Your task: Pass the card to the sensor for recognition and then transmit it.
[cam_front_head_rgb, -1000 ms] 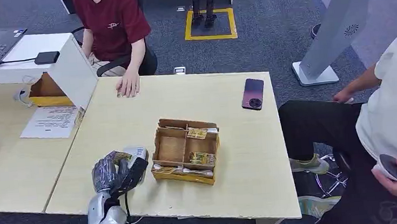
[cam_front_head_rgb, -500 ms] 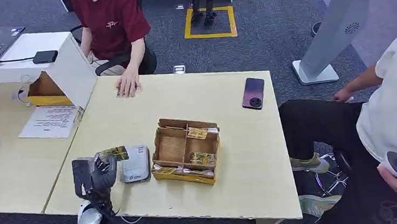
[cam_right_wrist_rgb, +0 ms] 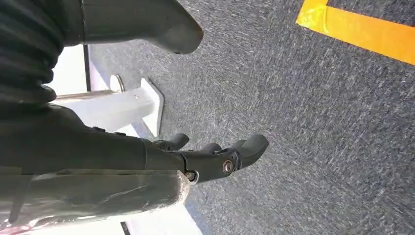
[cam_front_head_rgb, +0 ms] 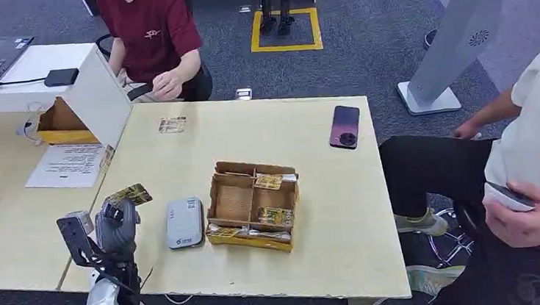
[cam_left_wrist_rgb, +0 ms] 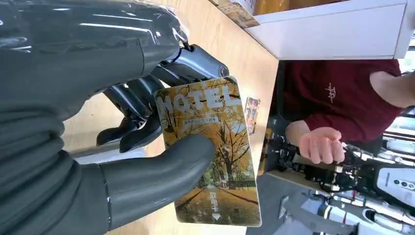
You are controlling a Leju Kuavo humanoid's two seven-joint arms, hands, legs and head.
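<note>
Card [cam_left_wrist_rgb: 210, 156] pinched in left hand [cam_front_head_rgb: 117, 228], long edge twd person [cam_front_head_rgb: 154, 26].

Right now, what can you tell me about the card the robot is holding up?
The hotel key card is a thin, glossy rectangle with rounded corners that looks like plastic. Its face shows a road under golden autumn trees, with "HOTEL" in big pale letters at one end and small print below. The left hand pinches it, thumb pressed on the picture side and dark fingers behind. In the head view the card is lifted above the table's near left part, beside the grey card reader and not touching it.
</note>
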